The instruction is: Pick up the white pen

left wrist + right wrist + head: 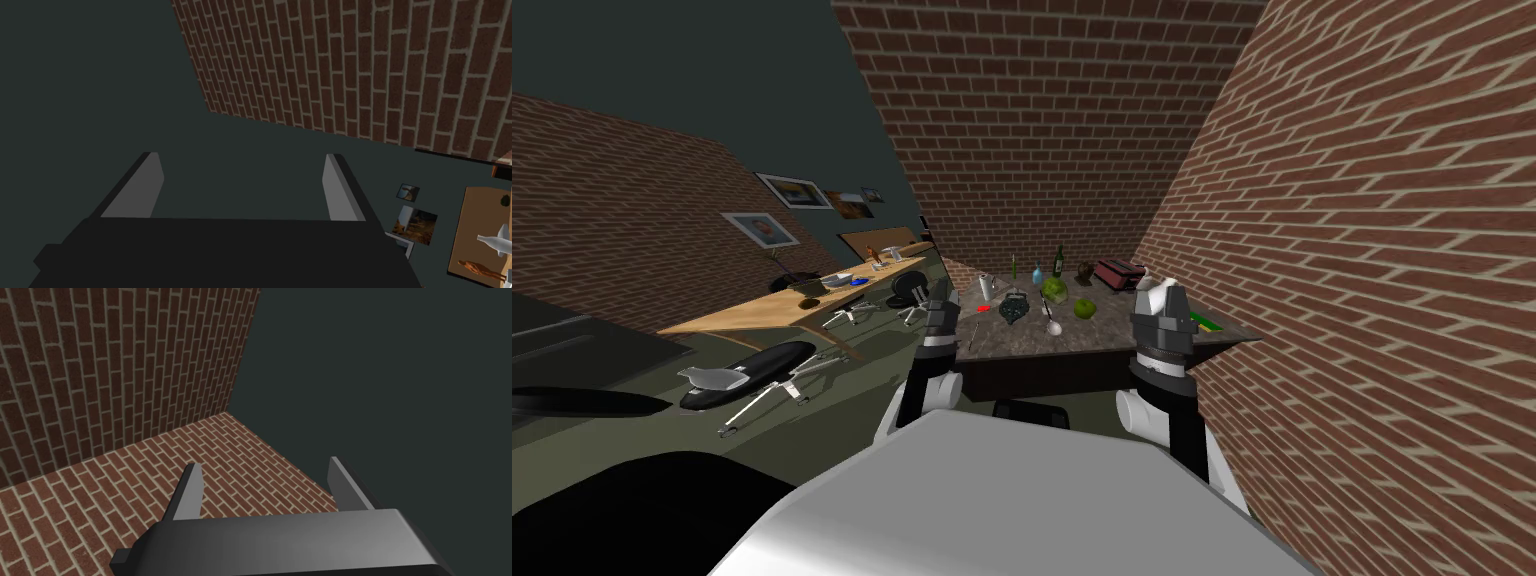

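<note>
- Head view: a dark, mottled tabletop (pixel 1102 338) sits in the corner of two brick walls.
- The white pen (pixel 1051 319) lies flat on it near the front edge, toward the left end. It is a thin, pale stick, and finer detail is too small to tell.
- The pen lies to the left of a dark pot (pixel 1014 308) and a green apple (pixel 1084 308). A grey cup (pixel 986 287), bottles and a red toaster (pixel 1120 272) stand farther back.
- The left arm (pixel 940 340) rises at the tabletop's near left corner and the right arm (pixel 1164 345) at its near right. Both are apart from the pen.
- Left wrist view: the left pincer (pixel 242 165) is released, its two grey blades spread wide with nothing between them.
- Right wrist view: the right pincer (pixel 265 465) is likewise released, its blades apart and gripping nothing.
</note>
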Available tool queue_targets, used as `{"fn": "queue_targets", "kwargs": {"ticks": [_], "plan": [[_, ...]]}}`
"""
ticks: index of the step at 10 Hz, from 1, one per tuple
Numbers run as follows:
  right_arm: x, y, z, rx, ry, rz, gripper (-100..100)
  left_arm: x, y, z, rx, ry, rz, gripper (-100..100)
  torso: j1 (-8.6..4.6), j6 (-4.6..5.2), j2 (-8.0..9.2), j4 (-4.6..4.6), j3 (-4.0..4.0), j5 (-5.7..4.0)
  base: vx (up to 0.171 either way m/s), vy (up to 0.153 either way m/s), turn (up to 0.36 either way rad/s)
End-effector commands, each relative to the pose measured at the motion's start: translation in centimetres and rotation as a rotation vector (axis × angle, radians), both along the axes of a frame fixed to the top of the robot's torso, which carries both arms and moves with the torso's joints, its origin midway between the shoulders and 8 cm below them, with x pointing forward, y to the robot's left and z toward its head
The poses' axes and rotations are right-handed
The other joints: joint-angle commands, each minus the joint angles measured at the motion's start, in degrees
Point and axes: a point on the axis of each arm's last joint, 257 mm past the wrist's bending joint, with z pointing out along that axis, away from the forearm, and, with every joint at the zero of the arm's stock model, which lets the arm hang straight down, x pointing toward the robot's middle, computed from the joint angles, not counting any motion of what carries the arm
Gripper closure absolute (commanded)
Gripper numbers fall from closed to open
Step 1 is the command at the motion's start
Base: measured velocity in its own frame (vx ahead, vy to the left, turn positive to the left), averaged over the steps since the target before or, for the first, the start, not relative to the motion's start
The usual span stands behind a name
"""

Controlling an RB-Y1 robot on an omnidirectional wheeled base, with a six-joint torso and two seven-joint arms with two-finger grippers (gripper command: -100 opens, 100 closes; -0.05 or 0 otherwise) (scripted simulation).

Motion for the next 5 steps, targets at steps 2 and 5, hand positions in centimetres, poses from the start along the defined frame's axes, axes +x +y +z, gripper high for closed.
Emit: {"fn": "queue_targets", "kwargs": {"ticks": [2, 5], "plan": [[0.0, 0.0, 0.0, 0.0, 0.0, 0.0, 0, -0.1, 0.3, -1.3, 0.043, 0.051, -0.011, -100, 0.06, 0.0, 0.16, 0.03, 0.08, 0.01, -0.086, 0.022, -0.014], [0.0, 0.0, 0.0, 0.0, 0.0, 0.0, 0, -0.5, 1.8, -4.2, 0.086, 0.161, -0.009, -100, 0.13, 0.0, 0.52, 0.12, 0.31, 0.03, -0.131, 0.03, -0.05]]}}
